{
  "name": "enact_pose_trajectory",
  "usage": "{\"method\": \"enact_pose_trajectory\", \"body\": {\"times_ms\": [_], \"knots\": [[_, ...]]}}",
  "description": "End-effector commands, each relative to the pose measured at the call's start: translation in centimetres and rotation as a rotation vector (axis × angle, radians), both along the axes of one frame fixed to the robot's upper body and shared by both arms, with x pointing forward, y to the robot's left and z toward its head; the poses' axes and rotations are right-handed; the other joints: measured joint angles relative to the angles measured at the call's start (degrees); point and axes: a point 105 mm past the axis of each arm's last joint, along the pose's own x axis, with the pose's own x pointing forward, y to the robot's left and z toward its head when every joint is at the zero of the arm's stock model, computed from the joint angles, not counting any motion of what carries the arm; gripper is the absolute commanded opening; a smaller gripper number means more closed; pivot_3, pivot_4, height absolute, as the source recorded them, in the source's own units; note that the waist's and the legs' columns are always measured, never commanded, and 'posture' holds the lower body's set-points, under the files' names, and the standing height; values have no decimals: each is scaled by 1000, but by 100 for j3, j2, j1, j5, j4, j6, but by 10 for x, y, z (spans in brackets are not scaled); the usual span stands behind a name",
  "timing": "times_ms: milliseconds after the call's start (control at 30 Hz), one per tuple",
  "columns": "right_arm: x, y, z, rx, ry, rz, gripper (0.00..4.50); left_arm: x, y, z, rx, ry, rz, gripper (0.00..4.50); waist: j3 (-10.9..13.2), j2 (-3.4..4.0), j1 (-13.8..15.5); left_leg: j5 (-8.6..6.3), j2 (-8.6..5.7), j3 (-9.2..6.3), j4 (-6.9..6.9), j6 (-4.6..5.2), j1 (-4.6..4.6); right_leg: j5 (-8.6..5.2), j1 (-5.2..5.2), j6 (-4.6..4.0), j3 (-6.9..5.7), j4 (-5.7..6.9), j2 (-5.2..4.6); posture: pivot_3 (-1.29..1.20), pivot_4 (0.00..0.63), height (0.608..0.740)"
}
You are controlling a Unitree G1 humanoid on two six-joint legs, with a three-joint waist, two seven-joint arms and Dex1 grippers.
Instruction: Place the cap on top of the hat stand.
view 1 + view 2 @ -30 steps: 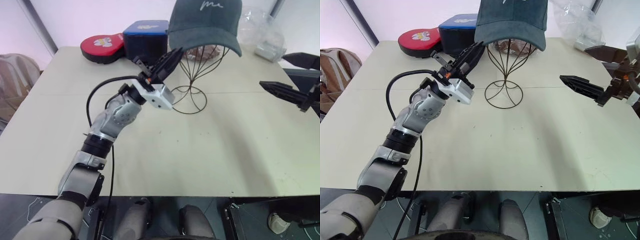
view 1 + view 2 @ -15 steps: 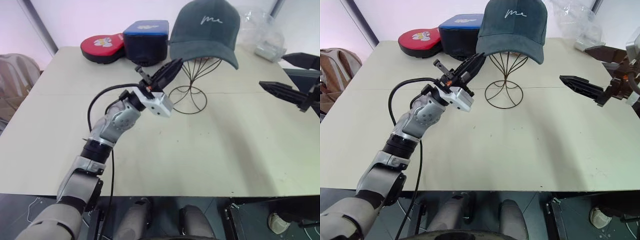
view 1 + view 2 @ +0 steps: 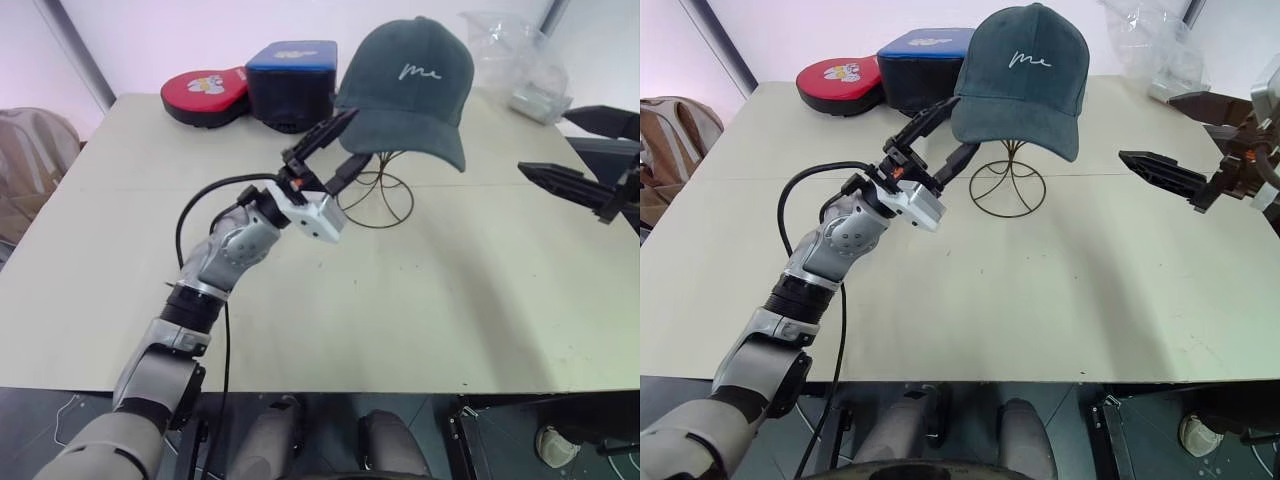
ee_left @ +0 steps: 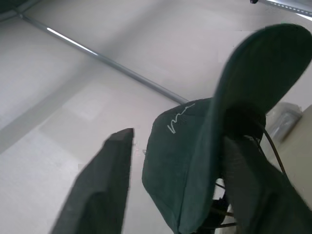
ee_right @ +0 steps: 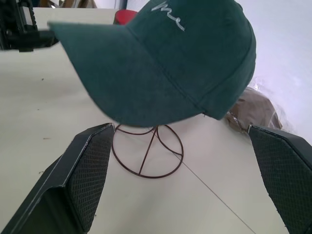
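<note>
Dark teal fabric covers the cap (image 3: 1025, 75), which sits on top of the hat stand (image 3: 1008, 180) with its brim tipped down toward the front and small white writing on its front. The stand is thin dark wire, and its round looped base rests on the pale surface (image 3: 1040, 300) near the far middle. The left end effector (image 3: 937, 141) is just beside the cap, at the side of the brim, and its two black fingers are about half open with nothing between them (the cap is not pinched). In the left wrist view one finger (image 4: 97, 190) is on each side of the brim edge, with a gap around it. The right end effector (image 3: 585, 155) hangs in the air well off to the right of the stand, fingers wide apart and holding nothing; in its own wrist view its two fingers (image 5: 83, 175) frame the cap and the wire base. At the far edge of the surface lie a red flat pad (image 3: 205, 93) and a dark blue box (image 3: 292, 80) side by side, left of the cap. A clear plastic bag (image 3: 515, 65) lies at the far right corner.
</note>
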Motion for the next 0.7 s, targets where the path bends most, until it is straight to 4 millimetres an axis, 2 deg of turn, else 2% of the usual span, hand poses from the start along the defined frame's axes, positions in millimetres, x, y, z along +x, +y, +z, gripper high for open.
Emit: {"method": "enact_pose_trajectory", "body": {"times_ms": [33, 267, 433, 533, 700], "knots": [[-3, 1, 14, -27, -57, -2, 4500, -15, 0, -1, -6, 2, -62, 4467, -1, 1, -1, 0, 0, 0, 0, 0, 0, 0, 0, 0, 0, 0, 0, 0, 150, 740], [-1, 1, 13, -33, -49, 6, 4500, -30, 12, -37, 91, 177, -125, 4467, -2, 4, -13, 0, 2, 0, -2, 0, 2, 0, -1, 0, 2, 0, 0, 0, 150, 740], [2, 3, 12, -39, -44, 20, 4500, -39, 30, -56, 121, 334, -146, 4467, -4, 6, -12, -1, 3, 0, -2, 1, 4, 0, 0, -1, 4, -1, -2, 0, 150, 740], [4, 4, 11, -44, -42, 29, 4500, -42, 41, -60, 120, 409, -153, 4467, -4, 7, -2, -1, 3, -1, -2, 1, 4, 0, 1, -1, 5, -2, -3, 0, 150, 740], [8, 7, 9, -57, -28, 58, 4500, -15, 77, -44, 34, 580, -69, 4467, -4, 7, -23, -2, 4, -3, -2, 2, 5, -1, 2, -1, 5, -3, -3, 0, 150, 740]]}}
